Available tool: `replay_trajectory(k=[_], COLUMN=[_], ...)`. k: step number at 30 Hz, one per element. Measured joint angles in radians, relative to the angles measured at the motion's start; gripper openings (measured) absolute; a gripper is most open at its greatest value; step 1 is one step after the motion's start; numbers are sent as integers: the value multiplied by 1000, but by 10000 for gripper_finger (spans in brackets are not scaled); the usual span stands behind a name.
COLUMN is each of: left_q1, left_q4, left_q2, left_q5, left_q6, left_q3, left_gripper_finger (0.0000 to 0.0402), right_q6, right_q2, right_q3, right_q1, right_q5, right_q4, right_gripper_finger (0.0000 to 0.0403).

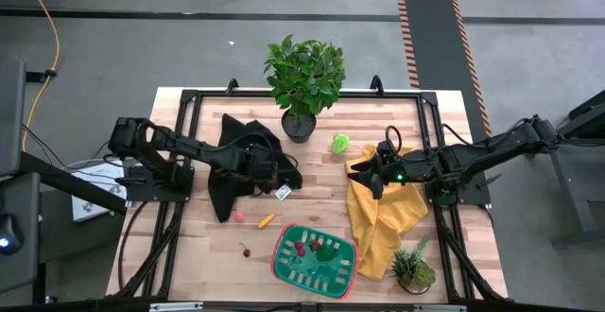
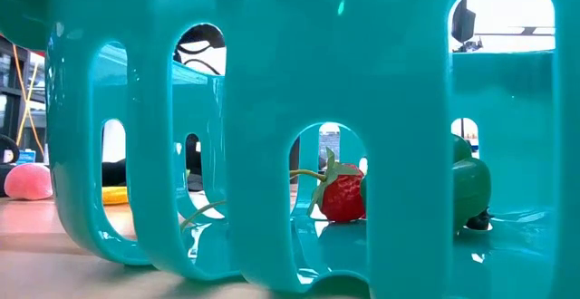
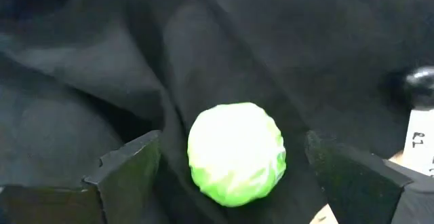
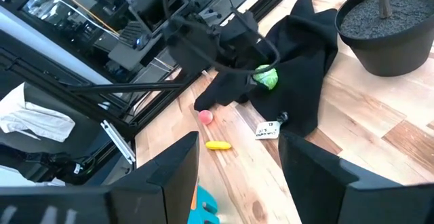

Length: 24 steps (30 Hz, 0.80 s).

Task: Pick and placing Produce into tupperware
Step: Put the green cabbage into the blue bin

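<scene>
On the black cloth (image 3: 102, 68) mid-surface, the lime-green ball (image 3: 236, 153) sits centred between the left tool's (image 3: 234, 173) open fingers, ungrasped.

- Support surface: a light wooden table (image 1: 198, 208) with a black frame around its edges.
- Black cloth (image 1: 236, 165): lies crumpled on the left half, with a white tag (image 1: 283, 192) at its edge.
- Yellow cloth (image 1: 383, 219): lies on the right half.
- Potted plant (image 1: 304, 80): stands at the far middle edge.
- Small potted plant (image 1: 413, 267): stands at the near right corner.
- Tupperware (image 1: 284, 266): rests near the front edge, holding red and green pieces.
- Loose produce on bare wood: lime-green piece (image 1: 340, 143), pink piece (image 1: 238, 216), yellow piece (image 1: 267, 220), small red piece (image 1: 246, 251).
</scene>
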<state>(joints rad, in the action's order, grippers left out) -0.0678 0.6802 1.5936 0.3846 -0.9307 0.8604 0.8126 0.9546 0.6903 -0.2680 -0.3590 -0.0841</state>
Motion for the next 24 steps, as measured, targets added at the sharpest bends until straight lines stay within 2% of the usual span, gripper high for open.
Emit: replay_trajectory(k=[5, 24], left_q1=[-26, -33], left_q4=[1, -1], left_q2=[0, 0], left_q5=[-77, -101], left_q6=[60, 115], left_q3=[0, 0], left_gripper_finger=[342, 314], right_q6=[2, -9], right_q2=[0, 0], right_q3=[0, 0], right_q1=[0, 0], right_q5=[0, -8], right_q4=[0, 0], right_gripper_finger=[193, 193])
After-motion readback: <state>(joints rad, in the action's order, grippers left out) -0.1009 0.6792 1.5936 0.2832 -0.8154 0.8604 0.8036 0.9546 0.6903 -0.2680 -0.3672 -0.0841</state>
